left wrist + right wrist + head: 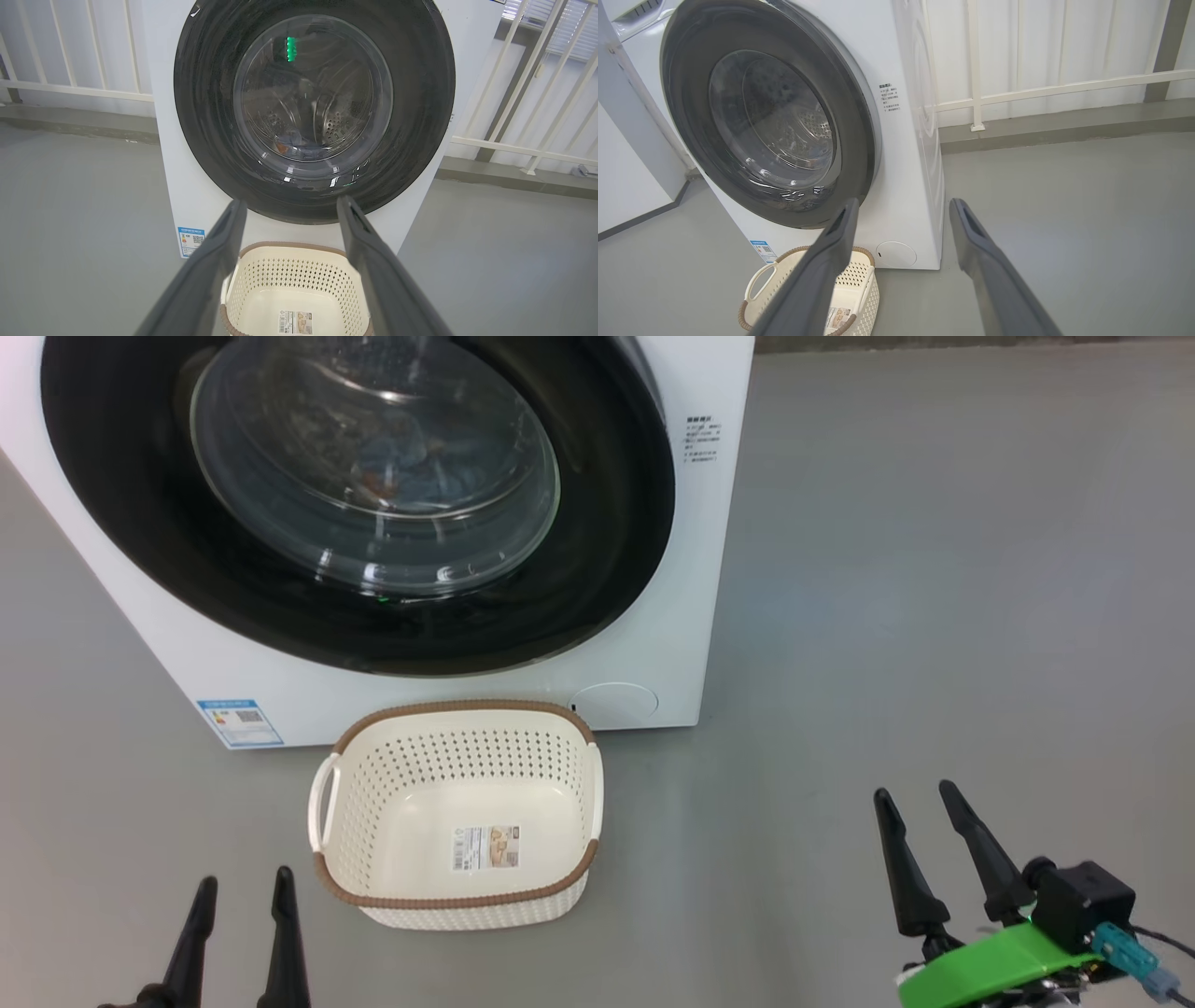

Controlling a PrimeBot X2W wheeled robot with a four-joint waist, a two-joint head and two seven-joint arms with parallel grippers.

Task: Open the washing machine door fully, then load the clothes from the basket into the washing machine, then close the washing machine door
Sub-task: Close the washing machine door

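**A:** How does the washing machine door [355,551] stand?

**B:** Shut, lying flat against the front of the washing machine [653,644]. Its black ring runs all round, and the glass bowl bulges out from the middle.

**A:** And the clothes?

**B:** The clothes [411,462] are inside the washing machine, behind that glass. I can see light blue cloth with an orange mark, lying low in the steel drum [336,123].

**A:** The basket?

**B:** The basket [439,765] sits on the floor [934,616] just in front of the washing machine, below the door. Its far rim is close to the white front panel, though I cannot tell whether they touch. The label sticker [485,847] on its bottom is in plain sight.

**A:** What about the tools?

**B:** The left tool [245,879] has its two dark fingers spread wide with nothing between them. It hangs in front of the washing machine, on the side of the corner with the blue energy sticker [240,722], and farther from the machine than the basket. In its own wrist view the fingers frame the lower edge of the door and the basket's far end.

**A:** And the right one?

**B:** The right tool [914,791] is just as wide apart and grips nothing. It is over the floor, out past the washing machine's other front corner, the one with the round cap [614,700]. There is a green piece [999,966] at its wrist.
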